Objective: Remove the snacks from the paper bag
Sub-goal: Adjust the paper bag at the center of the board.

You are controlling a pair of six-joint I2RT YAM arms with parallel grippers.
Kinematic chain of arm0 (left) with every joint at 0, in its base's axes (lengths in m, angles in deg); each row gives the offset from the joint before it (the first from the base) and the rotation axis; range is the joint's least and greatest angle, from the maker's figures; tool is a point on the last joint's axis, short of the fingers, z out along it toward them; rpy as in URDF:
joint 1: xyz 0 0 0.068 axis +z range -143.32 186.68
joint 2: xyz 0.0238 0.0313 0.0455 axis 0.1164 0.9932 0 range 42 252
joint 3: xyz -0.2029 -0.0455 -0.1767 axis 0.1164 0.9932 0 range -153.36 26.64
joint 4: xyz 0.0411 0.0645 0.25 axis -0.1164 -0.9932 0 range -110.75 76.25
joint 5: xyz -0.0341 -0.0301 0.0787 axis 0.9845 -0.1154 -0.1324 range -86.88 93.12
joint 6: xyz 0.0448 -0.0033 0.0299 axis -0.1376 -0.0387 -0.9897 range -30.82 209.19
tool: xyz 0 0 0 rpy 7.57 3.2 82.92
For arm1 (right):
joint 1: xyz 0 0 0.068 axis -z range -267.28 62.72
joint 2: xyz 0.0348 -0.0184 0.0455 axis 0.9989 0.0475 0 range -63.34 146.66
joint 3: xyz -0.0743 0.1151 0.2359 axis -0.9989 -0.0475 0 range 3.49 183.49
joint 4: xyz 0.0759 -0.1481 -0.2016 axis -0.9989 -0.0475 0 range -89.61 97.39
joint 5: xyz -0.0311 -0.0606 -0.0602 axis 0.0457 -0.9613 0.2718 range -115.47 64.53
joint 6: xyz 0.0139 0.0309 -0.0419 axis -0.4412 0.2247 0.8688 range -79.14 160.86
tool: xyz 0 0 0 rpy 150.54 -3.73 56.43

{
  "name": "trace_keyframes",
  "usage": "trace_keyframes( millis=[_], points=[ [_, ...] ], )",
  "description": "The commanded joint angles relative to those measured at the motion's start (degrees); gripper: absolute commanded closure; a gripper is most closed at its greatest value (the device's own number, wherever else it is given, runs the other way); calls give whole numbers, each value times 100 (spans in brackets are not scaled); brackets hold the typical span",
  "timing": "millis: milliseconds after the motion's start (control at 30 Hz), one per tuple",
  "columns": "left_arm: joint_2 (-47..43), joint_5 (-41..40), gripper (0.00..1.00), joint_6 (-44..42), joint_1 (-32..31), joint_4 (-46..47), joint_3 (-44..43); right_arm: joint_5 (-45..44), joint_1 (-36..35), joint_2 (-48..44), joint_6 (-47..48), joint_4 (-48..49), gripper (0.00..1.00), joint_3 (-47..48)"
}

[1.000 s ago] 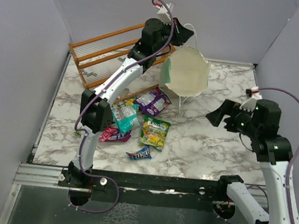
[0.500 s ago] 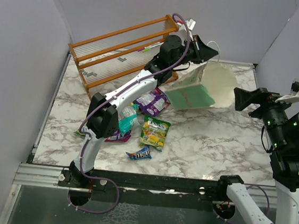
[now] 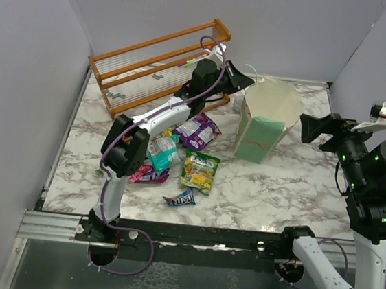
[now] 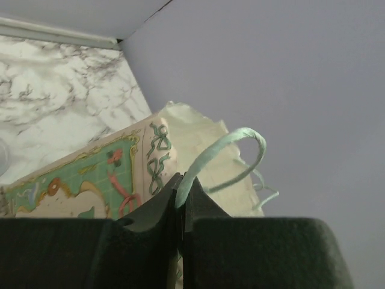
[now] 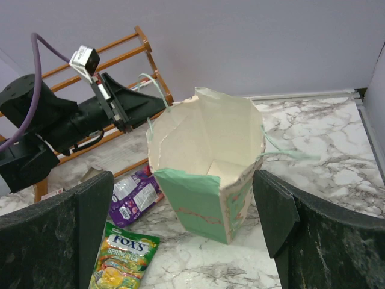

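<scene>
The mint-green paper bag (image 3: 265, 124) stands upright on the marble table, mouth up, its cream inside bare (image 5: 210, 138). My left gripper (image 3: 243, 77) is shut on the bag's string handle (image 4: 219, 155) at the bag's far-left rim. My right gripper (image 3: 306, 129) is open and empty, raised to the right of the bag. The snacks lie on the table left of the bag: a purple packet (image 3: 198, 130), a teal packet (image 3: 160, 151), a green-yellow packet (image 3: 200, 171), a pink-red packet (image 3: 147, 175) and a dark blue bar (image 3: 180, 198). The purple (image 5: 133, 197) and green-yellow (image 5: 122, 259) packets show in the right wrist view.
A wooden rack (image 3: 153, 64) stands at the back left, behind my left arm. Grey walls close in the table on three sides. The metal rail (image 3: 53, 223) runs along the near edge.
My left gripper has swung the bag from tipped over to upright and set it on the table right of the snacks. My right arm rose and then held still.
</scene>
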Motion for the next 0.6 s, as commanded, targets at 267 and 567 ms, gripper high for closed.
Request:
trace_keyframes(
  millis=[267,567],
  points=[
    [-2081,270,19,-1505,68,-90,1408,-246,-694,202,712,409,1,303],
    [-3806,-840,1,-3088,92,-1727,1952,-791,-1274,311,1070,571,1,554]
  ],
)
